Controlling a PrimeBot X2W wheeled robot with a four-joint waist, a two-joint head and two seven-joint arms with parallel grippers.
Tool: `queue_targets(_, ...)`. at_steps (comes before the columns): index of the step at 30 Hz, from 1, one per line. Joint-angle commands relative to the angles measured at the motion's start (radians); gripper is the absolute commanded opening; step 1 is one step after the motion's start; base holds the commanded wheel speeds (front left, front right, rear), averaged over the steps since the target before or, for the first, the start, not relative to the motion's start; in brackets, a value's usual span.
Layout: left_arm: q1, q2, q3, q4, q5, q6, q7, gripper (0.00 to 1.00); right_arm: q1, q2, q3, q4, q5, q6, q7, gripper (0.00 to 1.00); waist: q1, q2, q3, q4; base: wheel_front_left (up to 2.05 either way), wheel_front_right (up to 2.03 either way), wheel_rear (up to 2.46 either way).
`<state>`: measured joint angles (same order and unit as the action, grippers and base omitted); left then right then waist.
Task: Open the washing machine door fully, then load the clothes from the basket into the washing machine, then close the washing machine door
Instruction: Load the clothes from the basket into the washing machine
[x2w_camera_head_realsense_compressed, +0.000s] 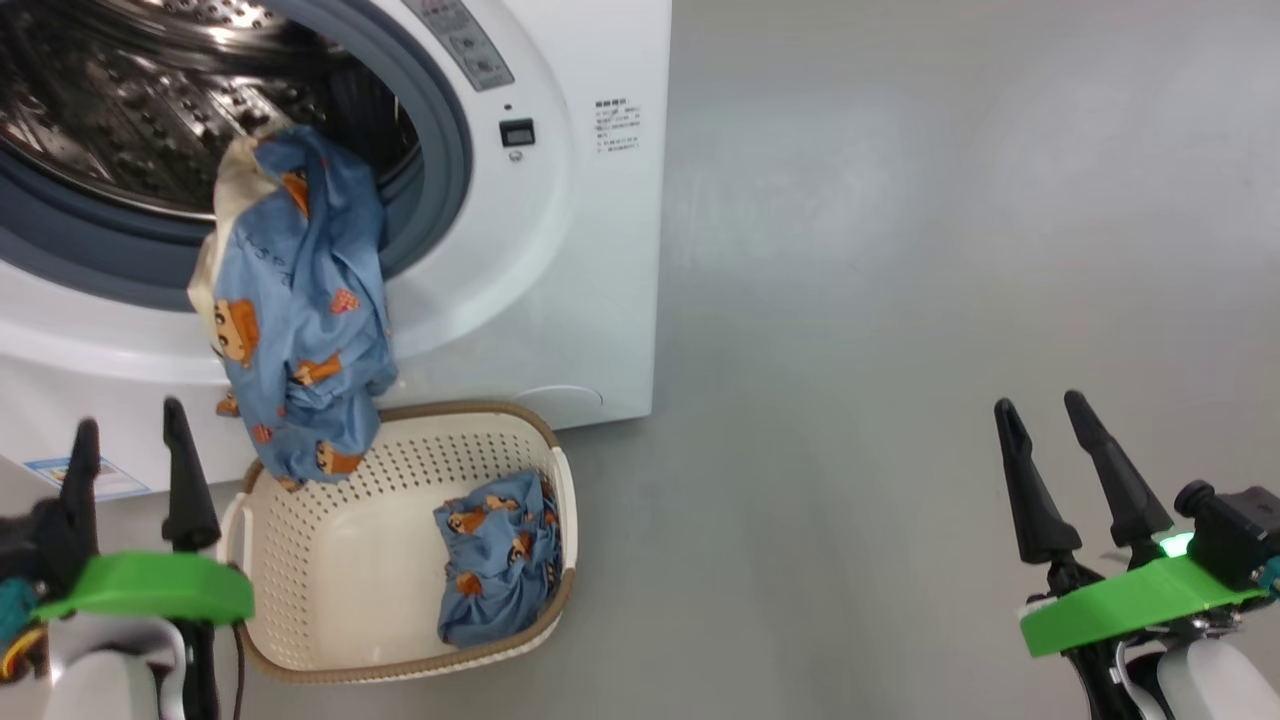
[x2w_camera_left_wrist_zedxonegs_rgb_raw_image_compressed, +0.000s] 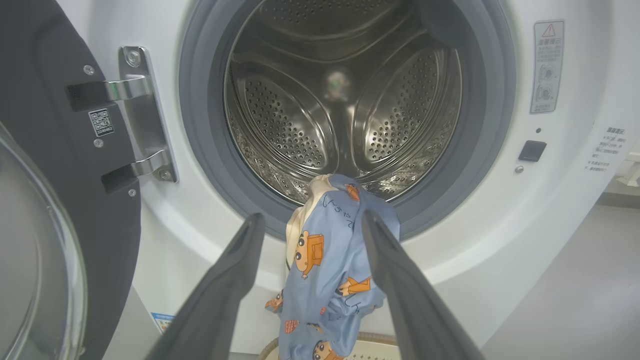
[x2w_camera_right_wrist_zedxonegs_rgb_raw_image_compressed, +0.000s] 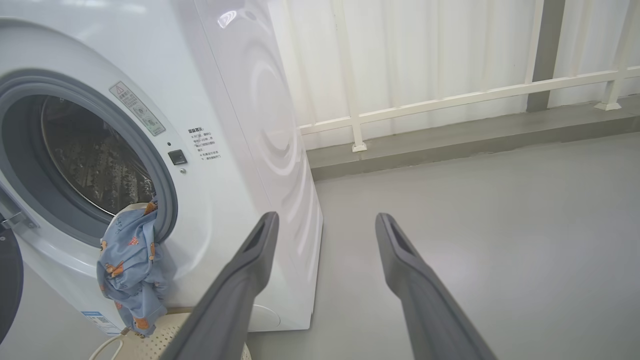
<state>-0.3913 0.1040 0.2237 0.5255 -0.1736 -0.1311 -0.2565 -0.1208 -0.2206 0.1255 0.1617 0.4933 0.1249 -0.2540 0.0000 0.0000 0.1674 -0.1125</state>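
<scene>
1. The left wrist view shows the washing machine door (x2w_camera_left_wrist_zedxonegs_rgb_raw_image_compressed: 105, 235) swung open, partly cut off.
2. The head view shows one blue garment (x2w_camera_head_realsense_compressed: 300, 320) draped from the washing machine (x2w_camera_head_realsense_compressed: 560, 250) opening down to the basket (x2w_camera_head_realsense_compressed: 480, 412), with a second blue garment (x2w_camera_head_realsense_compressed: 500, 560) inside it.
3. The left gripper (x2w_camera_head_realsense_compressed: 128, 420) and right gripper (x2w_camera_head_realsense_compressed: 1040, 403) stand spread, empty.

The washing machine door (x2w_camera_left_wrist_zedxonegs_rgb_raw_image_compressed: 75, 210) runs off the left edge (hinge side shows). Print on the warning label (x2w_camera_left_wrist_zedxonegs_rgb_raw_image_compressed: 547, 65) is too small to read. Clothes (x2w_camera_head_realsense_compressed: 300, 310) hide part of the basket (x2w_camera_head_realsense_compressed: 470, 408) rim.
</scene>
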Motion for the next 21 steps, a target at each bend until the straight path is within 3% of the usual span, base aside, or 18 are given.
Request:
queue_targets(1, 0.015, 0.026, 0.02, -0.032, 0.004, 0.001, -0.005, 1.0, 0.009, -0.019, 0.018, -0.021, 0.002, 0.006, -0.008, 1.0, 0.0, 0.0, -0.032, 0.013, 0.0, 0.0, 0.0)
queue_targets(21, 0.294, -0.007, 0.027, -0.198, 0.01, 0.0, -0.005, 1.0, 0.108, -0.051, 0.017, -0.013, 0.019, 0.006, -0.008, 1.0, 0.0, 0.0, -0.141, 0.052, 0.0, 0.0, 0.0)
